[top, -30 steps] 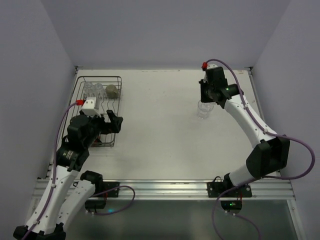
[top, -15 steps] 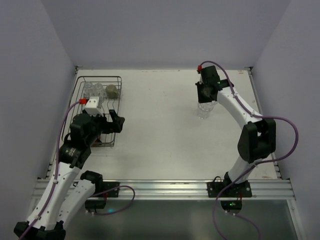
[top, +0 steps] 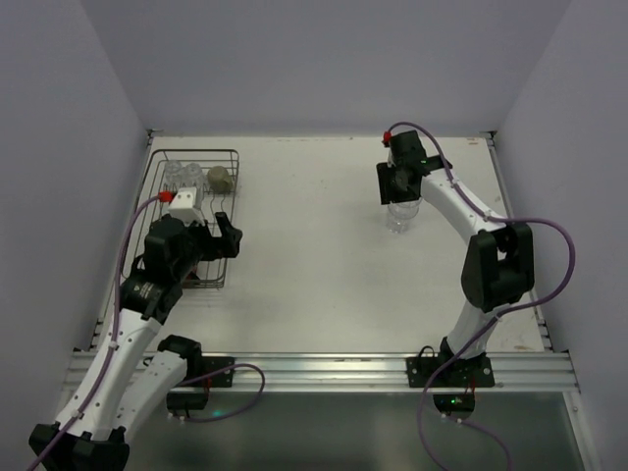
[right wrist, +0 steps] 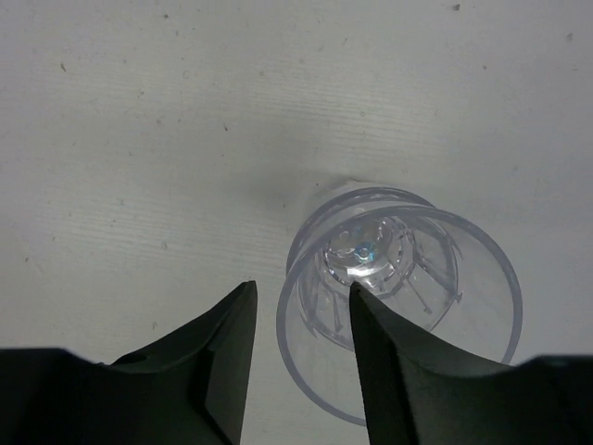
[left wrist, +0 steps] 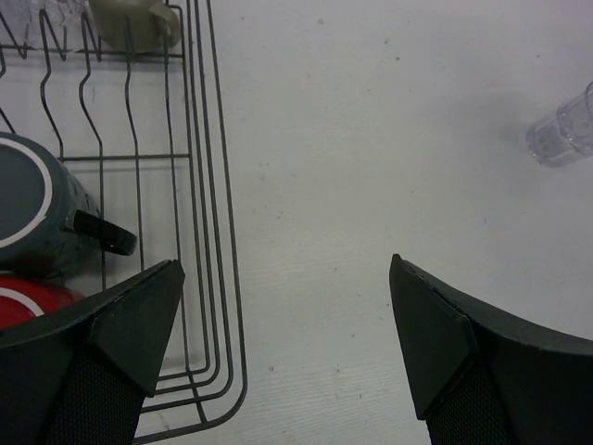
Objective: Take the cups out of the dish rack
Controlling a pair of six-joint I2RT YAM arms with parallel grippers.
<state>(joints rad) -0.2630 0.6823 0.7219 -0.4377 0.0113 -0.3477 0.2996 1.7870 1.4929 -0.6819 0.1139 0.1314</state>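
top: dish rack point(top: 233, 167) sitting far-left on white surface point(top: 314, 255), lilac walls point(top: 324, 59) closing it in, two stacked clear tumblers point(top: 397, 218) standing right. left wrist: left gripper point(left wrist: 283, 352) gaping beside racked green mug point(left wrist: 37, 209). right wrist: right gripper point(right wrist: 301, 343) hanging slightly parted over tumbler rim.

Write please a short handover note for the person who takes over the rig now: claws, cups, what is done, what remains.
Left claw: open, empty, over the near right corner of the dish rack.
Right claw: open, straddling the rim of a clear tumbler that stands upright in another on the table.
Done: two stacked tumblers are out of the rack.
Remaining in the rack: dark green mug, red mug, greyish-tan cup, and clear tumblers at the far end.
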